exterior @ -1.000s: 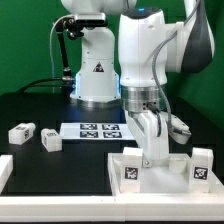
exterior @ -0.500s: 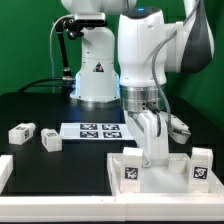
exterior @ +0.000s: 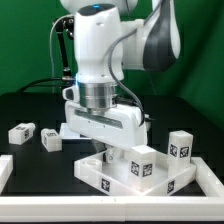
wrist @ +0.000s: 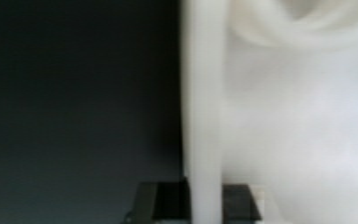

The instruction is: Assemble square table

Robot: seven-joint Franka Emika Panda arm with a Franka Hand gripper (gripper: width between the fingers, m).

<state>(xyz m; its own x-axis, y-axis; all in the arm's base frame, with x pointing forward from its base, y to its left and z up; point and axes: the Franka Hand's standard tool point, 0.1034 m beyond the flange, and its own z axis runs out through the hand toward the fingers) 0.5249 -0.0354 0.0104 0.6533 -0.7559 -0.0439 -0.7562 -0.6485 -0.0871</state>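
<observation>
The square table slab (exterior: 112, 172) lies at the front, turned at an angle, recessed side up. Two tagged legs stand on it, one at the front (exterior: 142, 168) and one toward the exterior view's right (exterior: 180, 147). Two loose legs lie toward the exterior view's left (exterior: 20, 131) (exterior: 51, 141). My gripper (exterior: 106, 150) reaches down onto the slab's rim. In the wrist view the gripper (wrist: 201, 205) is shut on a thin white wall of the slab (wrist: 265, 120), with a dark pad (wrist: 163, 200) on each side.
The white robot base (exterior: 92, 60) stands behind the arm. A white raised rim (exterior: 5, 170) sits at the front on the exterior view's left. The marker board is mostly hidden behind my hand.
My arm has swung and my wrist has turned. The slab has rotated with its two legs and shifted toward the exterior view's left. The loose legs have not moved.
</observation>
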